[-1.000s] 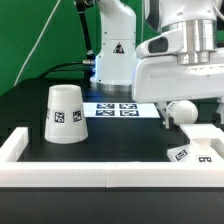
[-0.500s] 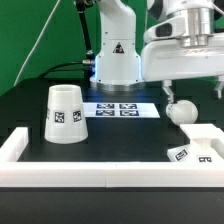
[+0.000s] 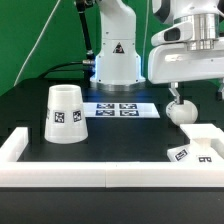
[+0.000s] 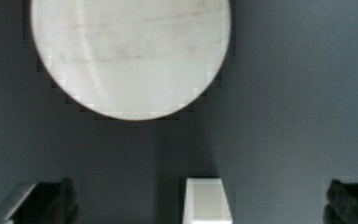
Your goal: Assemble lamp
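Observation:
The round white bulb [image 3: 181,110] lies on the black table at the exterior view's right. It shows in the upper left part of the wrist view as a white oval [image 4: 131,55]. My gripper [image 3: 176,93] hangs just above the bulb with its jaws wide apart and nothing between them. In the wrist view the gripper [image 4: 197,192] shows only as dark fingertips [image 4: 44,202] at the frame edge. The tapered shade [image 3: 65,113] stands mouth down at the left, tags facing the camera. The flat stepped base [image 3: 196,146] lies at the front right.
The marker board [image 3: 121,109] lies flat in front of the white robot pedestal [image 3: 115,58]. A low white wall [image 3: 90,181] runs along the front and left of the table. A narrow white strip [image 4: 206,203] shows between the fingers; I cannot tell what it is.
The arm has risen and shifted to the exterior view's right, so the bulb now shows fully below the fingers. The bulb, shade and base have not moved.

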{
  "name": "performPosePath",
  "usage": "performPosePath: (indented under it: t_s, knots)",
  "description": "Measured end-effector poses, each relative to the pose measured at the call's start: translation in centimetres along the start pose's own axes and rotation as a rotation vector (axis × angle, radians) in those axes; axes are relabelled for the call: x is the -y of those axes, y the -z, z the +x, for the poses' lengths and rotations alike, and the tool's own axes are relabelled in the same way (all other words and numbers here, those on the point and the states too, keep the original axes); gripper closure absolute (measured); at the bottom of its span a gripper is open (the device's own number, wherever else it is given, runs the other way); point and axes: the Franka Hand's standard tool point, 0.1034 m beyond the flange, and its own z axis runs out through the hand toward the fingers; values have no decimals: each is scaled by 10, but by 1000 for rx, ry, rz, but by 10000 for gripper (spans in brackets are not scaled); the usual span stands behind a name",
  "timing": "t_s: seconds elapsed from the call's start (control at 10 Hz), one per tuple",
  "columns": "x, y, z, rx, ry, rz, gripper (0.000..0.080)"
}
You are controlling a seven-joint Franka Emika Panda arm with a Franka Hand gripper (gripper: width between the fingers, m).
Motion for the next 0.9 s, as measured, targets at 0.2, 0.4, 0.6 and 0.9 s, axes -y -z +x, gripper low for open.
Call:
performPosePath:
  t_s: [0.2, 0.4, 0.6, 0.9]
  knots:
    - [-19, -5, 7, 178, 135, 8, 100]
    - [-23, -3, 3, 333, 122, 23, 100]
    - [-19, -2, -1, 457, 121, 35, 100]
    - [-13, -3, -6, 653, 112, 47, 100]
